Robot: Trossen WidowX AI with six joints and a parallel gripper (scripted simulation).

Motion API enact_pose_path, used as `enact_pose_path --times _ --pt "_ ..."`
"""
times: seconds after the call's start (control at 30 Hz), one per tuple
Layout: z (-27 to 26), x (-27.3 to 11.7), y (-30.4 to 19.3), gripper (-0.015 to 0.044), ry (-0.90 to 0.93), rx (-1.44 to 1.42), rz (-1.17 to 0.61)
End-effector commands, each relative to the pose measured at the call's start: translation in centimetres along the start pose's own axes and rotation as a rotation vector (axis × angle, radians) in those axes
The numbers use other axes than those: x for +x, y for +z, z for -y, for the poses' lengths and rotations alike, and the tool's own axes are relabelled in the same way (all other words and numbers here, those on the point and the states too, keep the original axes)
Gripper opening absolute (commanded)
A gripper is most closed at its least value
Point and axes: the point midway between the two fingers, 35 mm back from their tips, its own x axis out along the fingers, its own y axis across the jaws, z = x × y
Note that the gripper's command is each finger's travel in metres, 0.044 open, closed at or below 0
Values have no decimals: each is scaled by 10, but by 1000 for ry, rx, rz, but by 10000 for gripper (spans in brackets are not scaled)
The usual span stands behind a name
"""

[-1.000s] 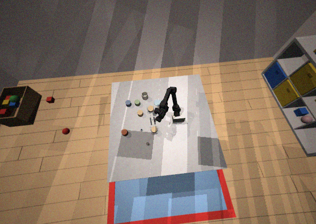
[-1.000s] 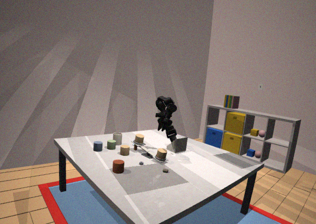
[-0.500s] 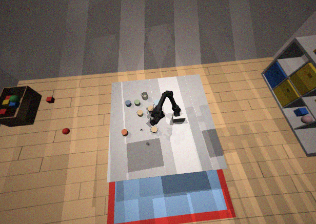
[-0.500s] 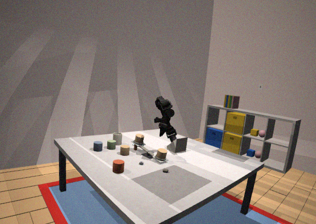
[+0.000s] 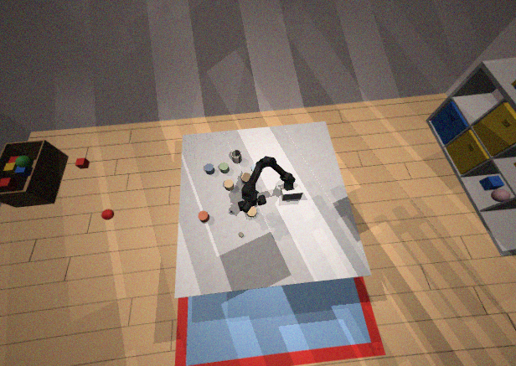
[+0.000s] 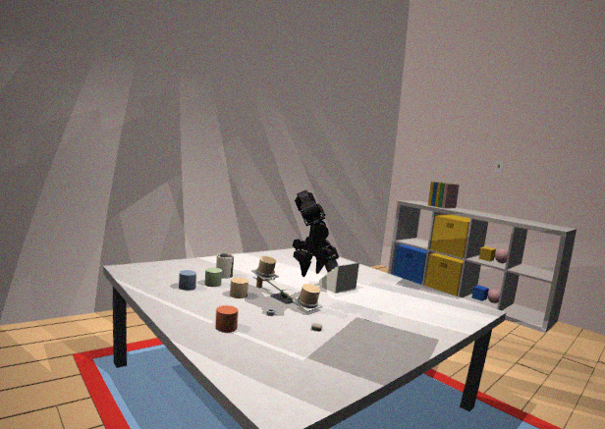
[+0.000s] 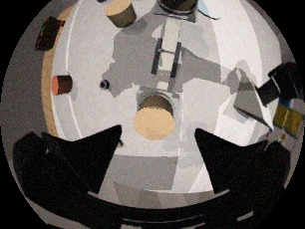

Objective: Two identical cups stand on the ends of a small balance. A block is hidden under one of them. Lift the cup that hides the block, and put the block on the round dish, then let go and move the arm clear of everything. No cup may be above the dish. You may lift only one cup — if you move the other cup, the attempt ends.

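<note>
In the top view, you are holding the gripper [image 5: 250, 205] [image 6: 311, 274] [image 7: 159, 130] beside the near cup [image 5: 251, 212] [image 6: 309, 294] [image 7: 153, 122]; in the exterior view, that cup is sitting on the balance's lower end, below the fingers; in the wrist view, it is lying between the spread, empty fingertips' lines.

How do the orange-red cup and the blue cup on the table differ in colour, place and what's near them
The orange-red cup is warm-toned; the blue cup is a muted dark blue. The orange-red cup stands apart from the other cups, while the blue cup has a green cup close beside it. Both are short, round and stand directly on the table.
</note>
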Motion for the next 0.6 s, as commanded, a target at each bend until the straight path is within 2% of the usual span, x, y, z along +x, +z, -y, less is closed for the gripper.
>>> enact_pose_path --times 0.0,0.57 --pt "-9 13 -10 440 -53 133 -19" --pt "-8 29 -10 440 -55 138 -19"
